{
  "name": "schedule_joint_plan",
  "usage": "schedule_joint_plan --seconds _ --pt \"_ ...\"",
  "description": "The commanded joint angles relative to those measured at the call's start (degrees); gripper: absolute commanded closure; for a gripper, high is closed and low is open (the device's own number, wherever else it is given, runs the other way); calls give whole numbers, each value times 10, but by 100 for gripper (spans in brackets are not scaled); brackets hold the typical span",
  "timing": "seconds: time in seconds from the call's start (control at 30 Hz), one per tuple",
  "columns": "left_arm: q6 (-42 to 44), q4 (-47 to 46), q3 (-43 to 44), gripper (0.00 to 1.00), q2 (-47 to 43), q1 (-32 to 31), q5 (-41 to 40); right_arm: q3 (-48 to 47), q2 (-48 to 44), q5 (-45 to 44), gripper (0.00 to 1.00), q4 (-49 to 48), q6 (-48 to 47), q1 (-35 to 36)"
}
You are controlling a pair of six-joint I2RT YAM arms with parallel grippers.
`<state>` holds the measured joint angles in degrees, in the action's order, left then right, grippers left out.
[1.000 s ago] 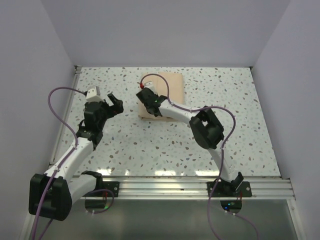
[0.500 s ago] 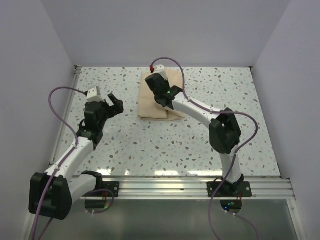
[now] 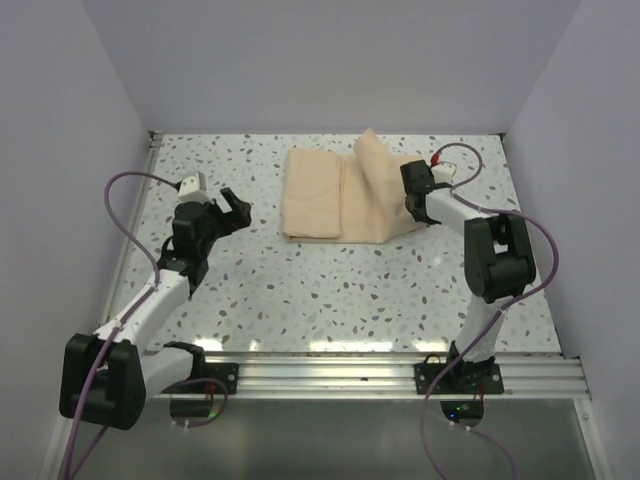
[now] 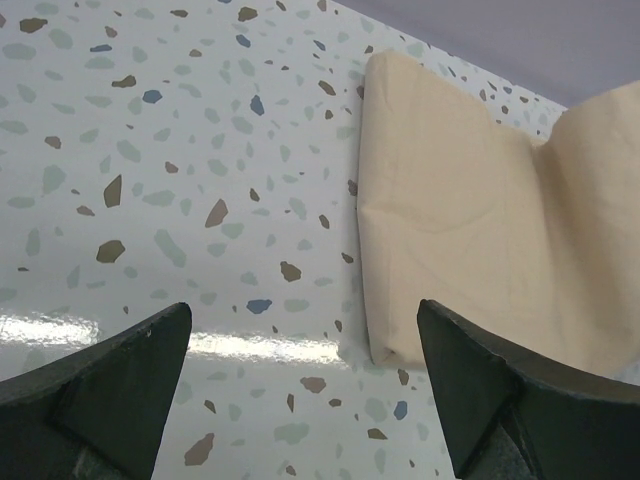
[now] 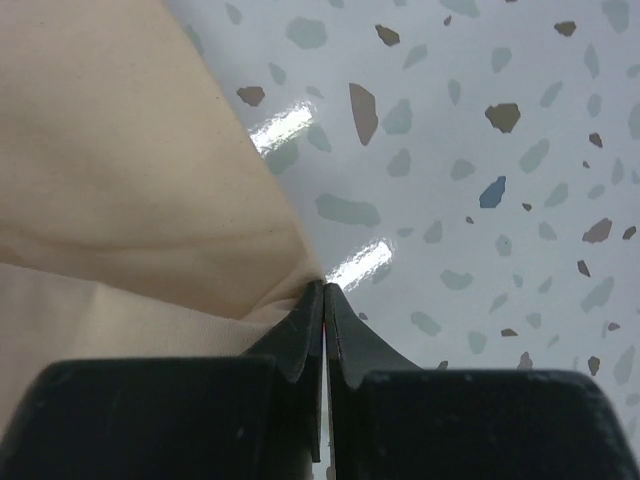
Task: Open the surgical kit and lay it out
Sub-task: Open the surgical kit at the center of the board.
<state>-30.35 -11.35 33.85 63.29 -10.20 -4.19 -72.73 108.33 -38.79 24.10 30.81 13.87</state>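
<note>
The beige cloth wrap (image 3: 320,195) lies at the back middle of the table, partly unfolded. One flap (image 3: 378,180) is lifted and drawn out to the right. My right gripper (image 3: 410,200) is shut on the edge of that flap; the right wrist view shows the cloth (image 5: 120,180) pinched at the gripper's closed tips (image 5: 325,290), low over the table. My left gripper (image 3: 238,204) is open and empty, hovering left of the wrap. The left wrist view shows the gripper (image 4: 305,390) just short of the wrap's near left corner (image 4: 385,350). The steel tray and instruments are hidden.
The speckled tabletop (image 3: 330,290) is enclosed by plain walls at the left, back and right. A metal rail (image 3: 380,375) with both arm bases runs along the near edge.
My right gripper has swept from the wrap's left side across to its right, drawing a cloth flap open to the right. My left arm has barely moved.
</note>
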Motion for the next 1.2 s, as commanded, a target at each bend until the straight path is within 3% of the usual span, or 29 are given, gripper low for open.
schedule_joint_plan --seconds 0.0,0.2,0.23,0.27,0.3,0.33,0.5,0.7,0.83,0.93,1.17 --pt "15 -40 3 0 21 -7 23 0 -12 -4 100 2 50 2" --pt "47 -31 53 0 104 -58 -1 -38 34 69 100 32 48 -38" --pt "55 -18 79 0 137 -64 -5 -38 35 84 58 30 45 -45" --pt "59 -10 95 0 154 -78 -14 -37 32 88 32 25 42 -46" --pt "63 -2 111 0 170 -86 -19 -37 29 83 10 28 37 -47" --pt "68 13 141 0 201 -94 -23 -39 25 78 1 29 33 -48" --pt "79 30 231 0 267 -164 -55 -37 -35 28 1 46 30 -54" --pt "113 49 316 0 350 -240 -94 -26 -102 71 1 21 13 -54" --pt "137 77 381 0 452 -293 -138 -26 -130 97 2 11 6 -54" --pt "127 112 437 0 524 -314 -216 -27 -141 126 2 0 0 -55" --pt "82 188 513 0 619 -316 -242 -15 -154 161 2 -9 -3 -55"
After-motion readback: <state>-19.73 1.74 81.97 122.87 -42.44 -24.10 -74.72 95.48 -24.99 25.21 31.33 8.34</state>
